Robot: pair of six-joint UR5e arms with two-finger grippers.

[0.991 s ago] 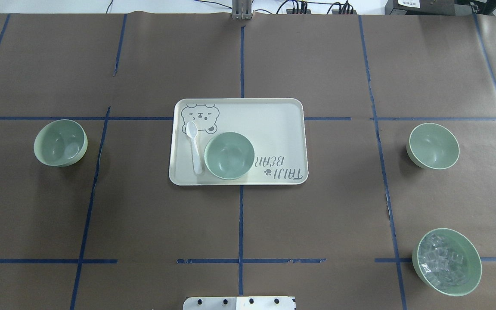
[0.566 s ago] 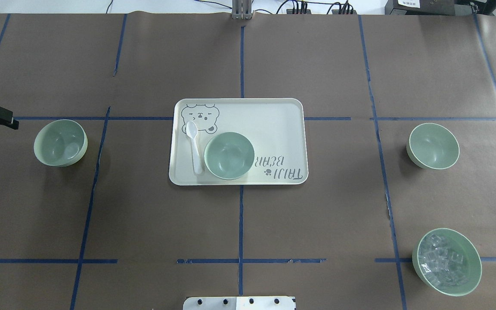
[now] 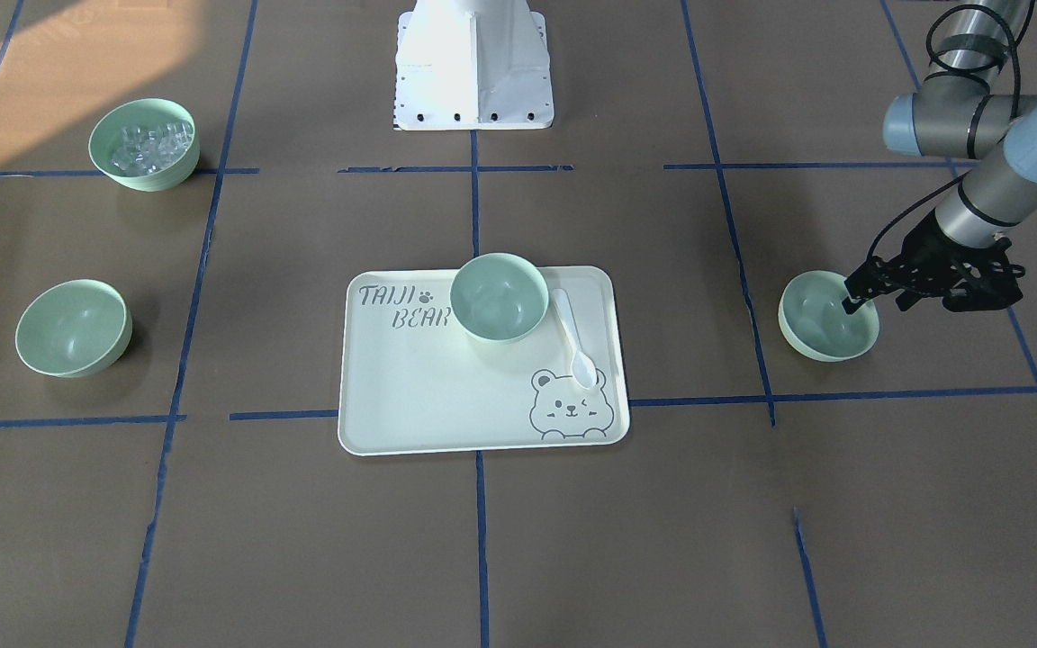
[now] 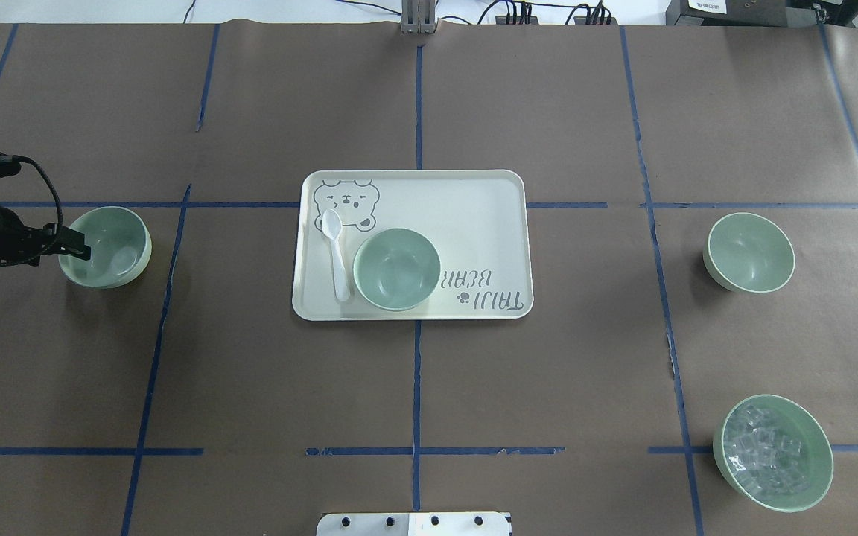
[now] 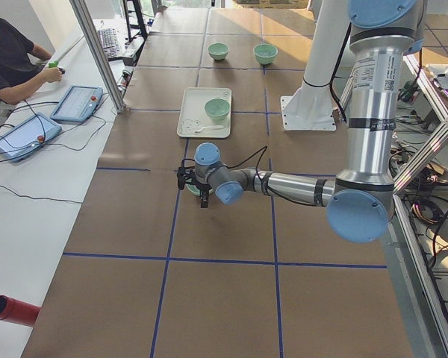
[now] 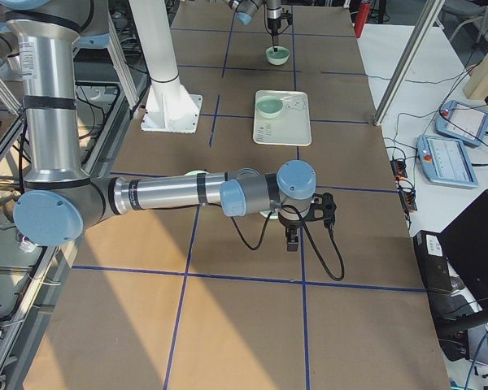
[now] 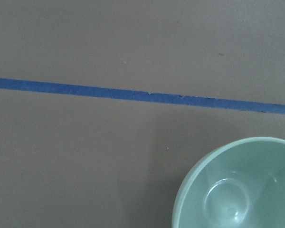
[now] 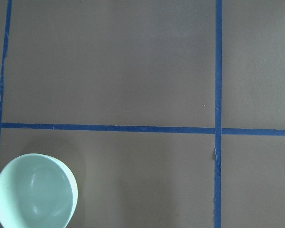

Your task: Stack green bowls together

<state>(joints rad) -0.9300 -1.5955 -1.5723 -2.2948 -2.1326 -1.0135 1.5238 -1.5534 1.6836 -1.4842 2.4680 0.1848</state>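
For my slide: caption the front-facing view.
Left gripper at rim of first bowl; second bowl on tray; third bowl apart.

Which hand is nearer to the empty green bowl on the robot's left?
Left. The left hand is at the rim of that bowl; the right hand hangs far off, toward the other end of the table.

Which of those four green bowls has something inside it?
The pale green round plastic bowl nearest the robot's base, on its right side: it alone holds clear glassy cubes.
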